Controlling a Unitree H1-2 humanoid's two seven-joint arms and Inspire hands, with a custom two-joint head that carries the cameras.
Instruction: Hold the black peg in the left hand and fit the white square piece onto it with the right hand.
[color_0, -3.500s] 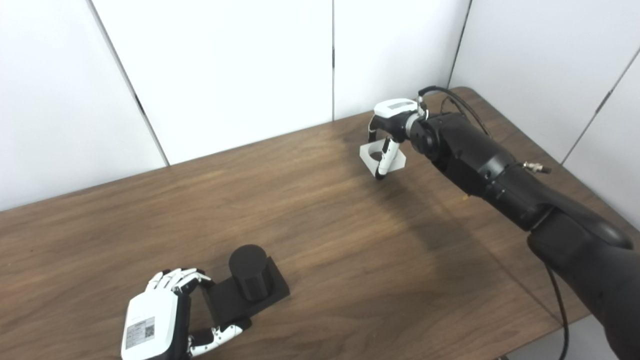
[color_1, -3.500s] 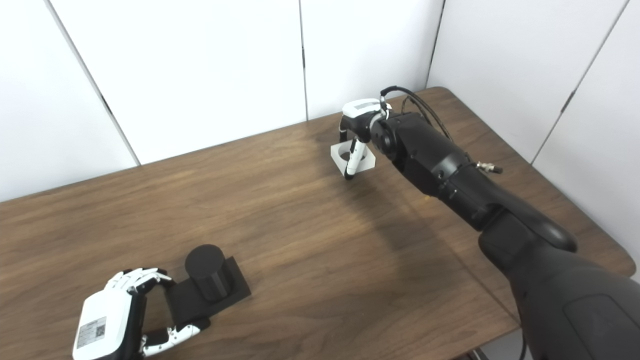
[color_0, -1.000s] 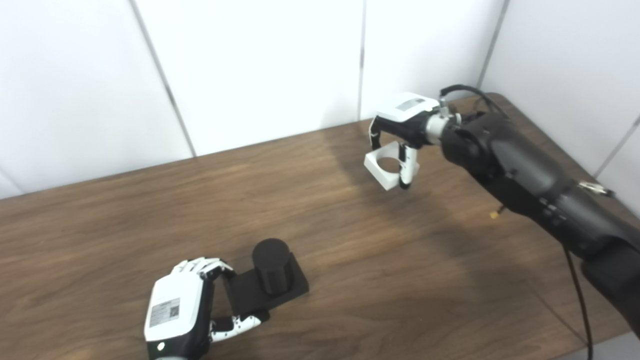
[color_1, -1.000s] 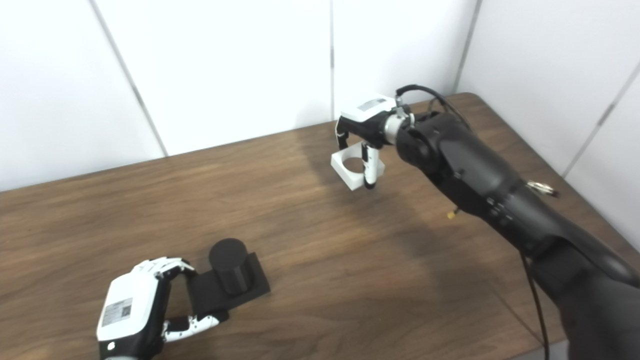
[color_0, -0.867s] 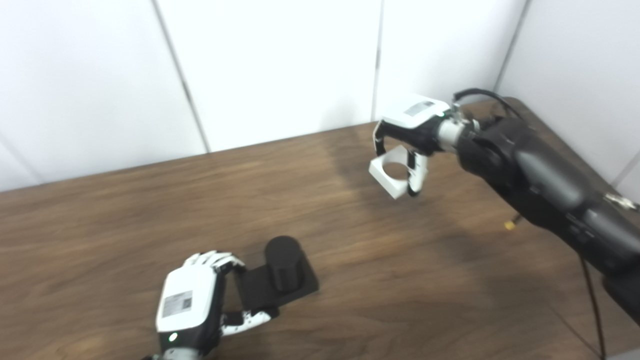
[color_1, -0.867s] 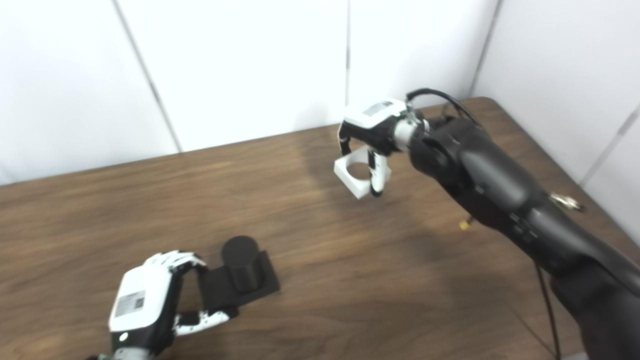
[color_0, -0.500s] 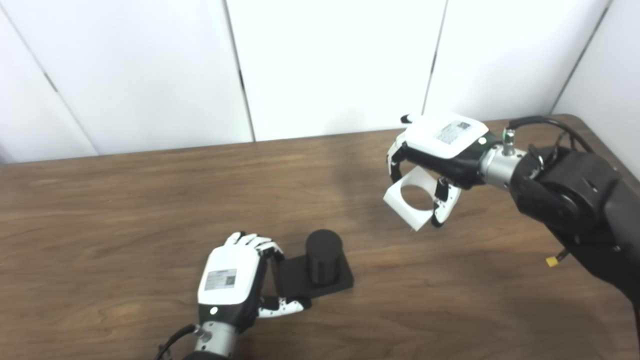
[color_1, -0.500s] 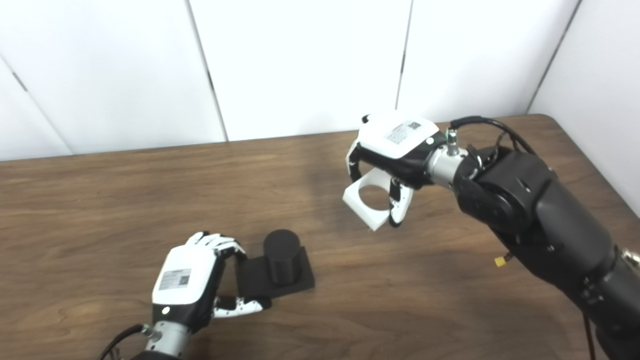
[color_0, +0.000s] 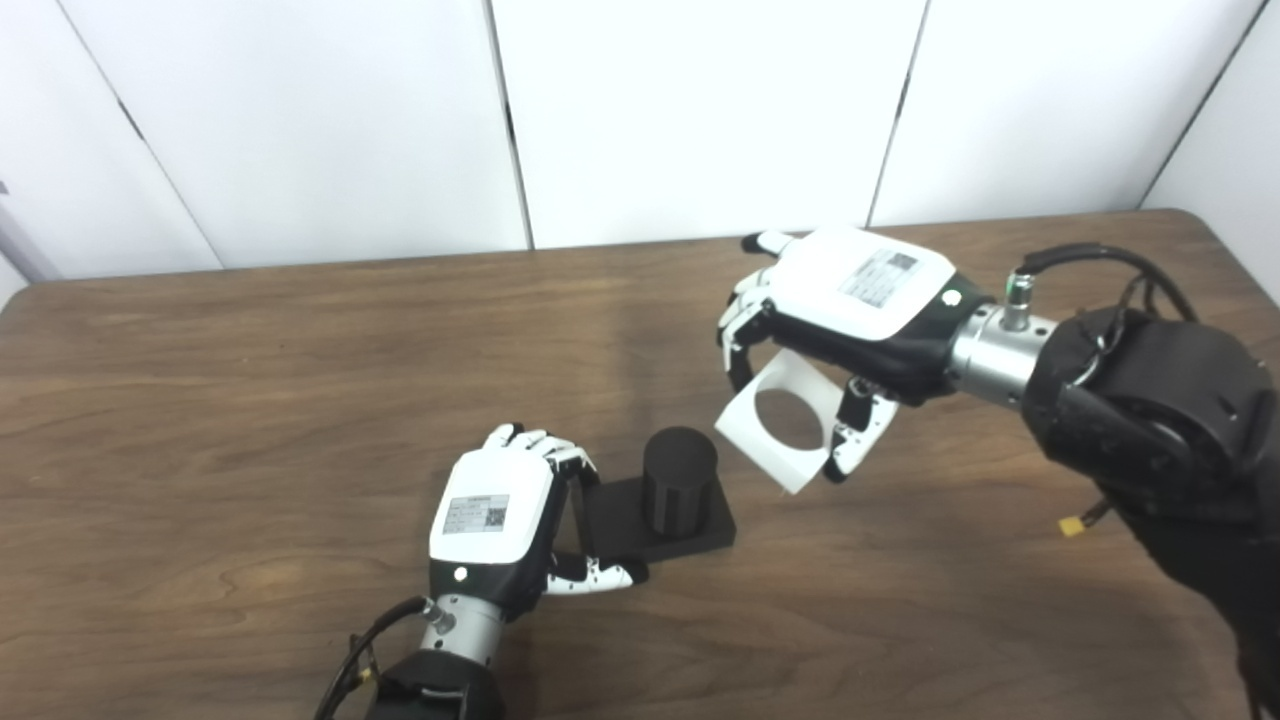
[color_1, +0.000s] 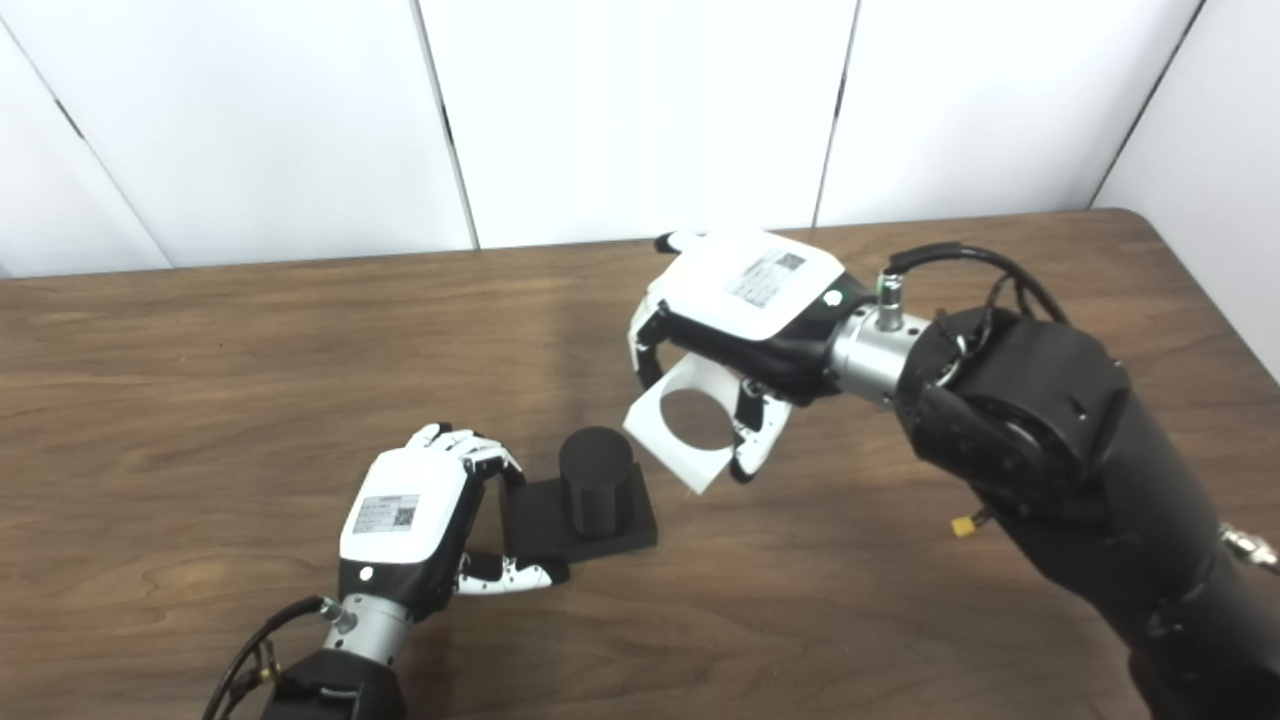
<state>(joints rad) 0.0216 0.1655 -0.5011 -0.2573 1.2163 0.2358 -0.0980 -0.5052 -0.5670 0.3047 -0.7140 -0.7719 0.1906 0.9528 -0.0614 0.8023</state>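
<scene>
white wall panels (color_0: 700, 110) stand behind a brown wooden table (color_0: 250, 400). at the near left, the left hand (color_0: 490, 520) pinches the flat base of the black peg (color_0: 678, 478), which sits upright on the table. just right of the peg and raised off the wood, the white square piece (color_0: 785, 425) hangs tilted, its round hole open toward the cameras, clamped between fingers and thumb of the right hand (color_0: 850, 305).

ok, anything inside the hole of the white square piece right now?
Nothing. Through the hole of the white square piece only bare table shows. The black peg stands apart to its left, gripped at its base by the left hand. The right hand covers the piece's far edge.
</scene>
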